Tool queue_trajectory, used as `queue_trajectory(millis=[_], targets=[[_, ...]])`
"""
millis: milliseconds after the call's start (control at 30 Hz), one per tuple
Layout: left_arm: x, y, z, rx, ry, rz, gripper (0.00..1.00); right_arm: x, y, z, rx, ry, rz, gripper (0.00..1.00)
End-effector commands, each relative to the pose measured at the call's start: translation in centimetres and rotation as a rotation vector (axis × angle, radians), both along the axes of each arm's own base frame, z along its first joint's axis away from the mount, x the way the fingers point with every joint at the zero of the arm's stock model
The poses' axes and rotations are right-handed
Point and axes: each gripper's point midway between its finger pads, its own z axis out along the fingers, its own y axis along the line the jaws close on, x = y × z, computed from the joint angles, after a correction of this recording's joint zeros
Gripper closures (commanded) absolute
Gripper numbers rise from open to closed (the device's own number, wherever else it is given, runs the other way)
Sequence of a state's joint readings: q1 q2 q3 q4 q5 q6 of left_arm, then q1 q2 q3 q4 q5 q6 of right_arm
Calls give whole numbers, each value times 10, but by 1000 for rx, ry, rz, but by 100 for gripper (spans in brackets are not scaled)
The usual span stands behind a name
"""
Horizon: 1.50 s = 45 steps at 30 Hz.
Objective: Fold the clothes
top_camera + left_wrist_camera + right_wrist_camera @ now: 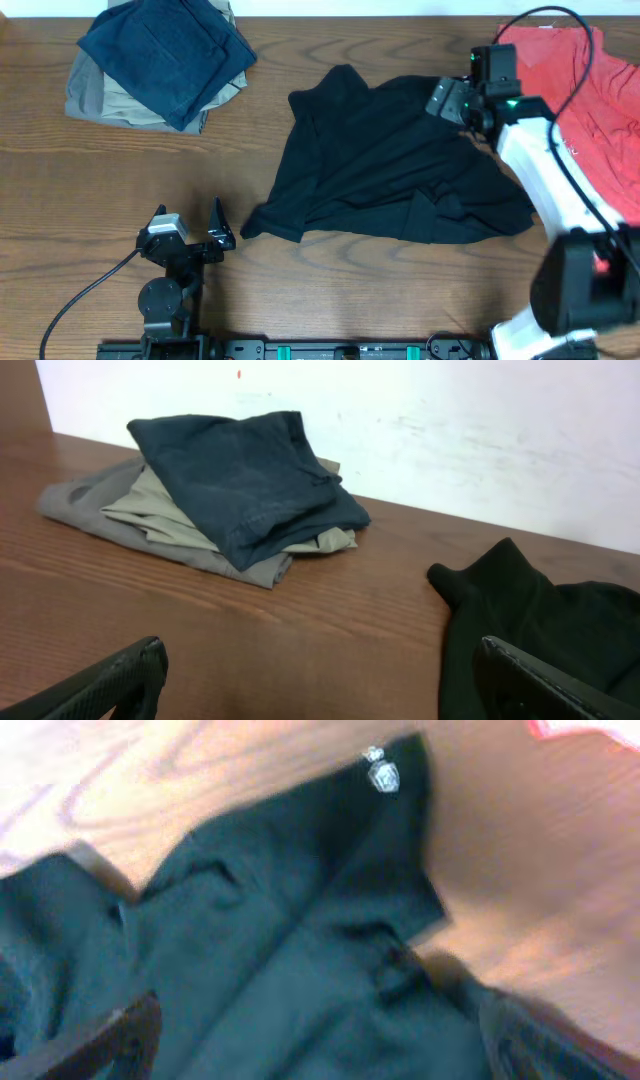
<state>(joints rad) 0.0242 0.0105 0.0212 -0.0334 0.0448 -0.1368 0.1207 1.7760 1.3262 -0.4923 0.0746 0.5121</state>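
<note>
A black shirt [390, 165] lies crumpled in the middle of the table. It also shows at the right of the left wrist view [545, 620] and fills the right wrist view [290, 970]. My right gripper [447, 100] is open and hovers over the shirt's upper right part; in the right wrist view [320, 1040] its fingers straddle the cloth. My left gripper [205, 235] is open and empty near the front left, just left of the shirt's lower corner; in the left wrist view [320, 680] there is bare wood between its fingers.
A folded stack of a navy garment [165, 50] on a tan one [100, 95] lies at the back left, also in the left wrist view [240, 480]. A red garment [600, 90] lies at the right edge. A white wall [450, 410] stands behind the table.
</note>
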Motion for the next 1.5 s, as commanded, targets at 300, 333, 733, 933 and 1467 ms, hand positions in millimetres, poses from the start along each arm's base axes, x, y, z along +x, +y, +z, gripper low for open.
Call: queue_trajectory(millis=[300,333,733,933,1467], targets=[[-1,3,-16,8,49,20,2,37,9,-92,43,32,-3,6],[-1,3,-16,8,49,20,2,38,10,-96,42,33,-3,7],[-1,3,-16,8,49,20,2,41,10,-124,61,56,-41,41],[-1,3,-16,8,49,20,2,46,20,-120,80,28,-25,82],[-1,3,-16,8,49,20,2,63,206,-45,314,-264,290,99]])
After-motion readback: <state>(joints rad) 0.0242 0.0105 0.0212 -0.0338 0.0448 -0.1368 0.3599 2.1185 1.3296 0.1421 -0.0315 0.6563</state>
